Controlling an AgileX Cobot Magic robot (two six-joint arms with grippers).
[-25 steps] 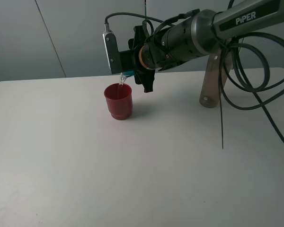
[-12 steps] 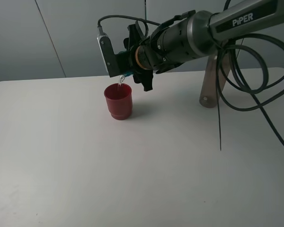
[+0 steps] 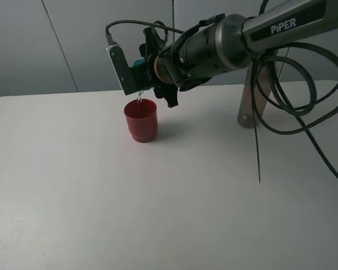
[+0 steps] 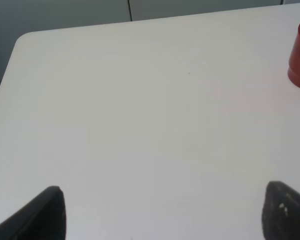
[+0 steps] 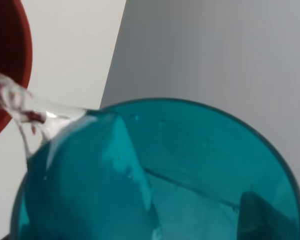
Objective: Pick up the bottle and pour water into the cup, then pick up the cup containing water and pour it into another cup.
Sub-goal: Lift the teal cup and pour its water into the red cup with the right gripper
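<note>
Since the earlier frame, the right hand (image 3: 139, 70) has been rolling further over and shifting left, tipping the teal cup (image 3: 138, 62) more steeply. It is pinching the cup, which is hanging tilted just above the red cup (image 3: 141, 120). A thin stream of water (image 3: 139, 99) is falling from the teal rim into the red cup, which is standing upright on the white counter (image 3: 158, 197). Black cables (image 3: 293, 84) are looping beside the right arm, near a metal post (image 3: 249, 101) well apart from the cups. In the left wrist view, the left hand (image 4: 162, 212) is hovering spread wide over bare counter, holding nothing, with the red cup at the view's edge.
</note>
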